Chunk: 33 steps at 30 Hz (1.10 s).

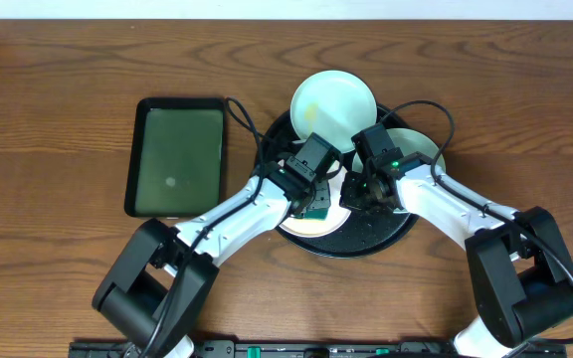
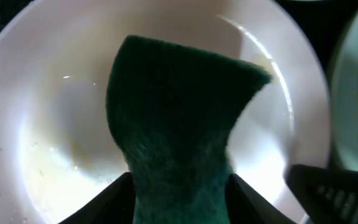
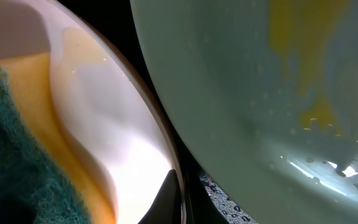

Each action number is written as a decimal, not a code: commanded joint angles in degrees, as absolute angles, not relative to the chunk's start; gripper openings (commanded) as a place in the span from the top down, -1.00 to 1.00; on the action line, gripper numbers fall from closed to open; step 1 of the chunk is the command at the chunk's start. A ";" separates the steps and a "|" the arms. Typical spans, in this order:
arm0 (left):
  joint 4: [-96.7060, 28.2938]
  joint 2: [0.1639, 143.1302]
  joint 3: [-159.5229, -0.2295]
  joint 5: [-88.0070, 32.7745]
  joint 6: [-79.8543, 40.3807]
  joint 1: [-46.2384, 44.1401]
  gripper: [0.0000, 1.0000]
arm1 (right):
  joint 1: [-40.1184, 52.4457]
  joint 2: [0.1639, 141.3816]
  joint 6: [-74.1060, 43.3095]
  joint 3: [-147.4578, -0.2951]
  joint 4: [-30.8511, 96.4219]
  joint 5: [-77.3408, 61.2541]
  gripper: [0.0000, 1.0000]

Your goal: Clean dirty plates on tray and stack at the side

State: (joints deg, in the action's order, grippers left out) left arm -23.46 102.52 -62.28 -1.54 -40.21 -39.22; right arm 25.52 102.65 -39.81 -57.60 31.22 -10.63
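The round black tray (image 1: 403,231) holds a white plate (image 1: 296,228) at its front left. My left gripper (image 1: 315,206) is shut on a dark green sponge (image 2: 179,106), which lies over the white plate's (image 2: 48,112) inside. My right gripper (image 1: 352,193) is shut on that plate's rim (image 3: 178,163), one finger on each side. In the right wrist view the sponge (image 3: 11,162) shows a yellow underside. A pale mint plate (image 3: 260,74) with yellow smears sits to the right, partly under my right arm (image 1: 421,149). Another pale plate (image 1: 333,101) rests on the tray's far rim.
A rectangular dark green tray (image 1: 177,157) lies on the wooden table (image 1: 58,119) to the left of the round tray. The black tray's floor (image 3: 224,200) is speckled with droplets. Both arms cross over the tray's front half.
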 commanded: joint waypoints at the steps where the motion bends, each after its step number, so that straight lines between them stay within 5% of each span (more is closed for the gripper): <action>1: -23.09 104.29 -62.57 -0.36 -39.22 -39.20 0.22 | 25.06 103.83 -38.87 -56.99 31.86 -8.01 0.97; 7: -21.69 104.29 -62.57 -0.34 -39.24 -39.18 0.84 | 25.06 103.83 -38.87 -57.01 31.86 -7.99 0.97; 33: -26.83 102.87 -59.22 30.06 -39.22 -32.69 0.84 | 25.06 103.83 -38.24 -57.01 32.12 -7.79 0.97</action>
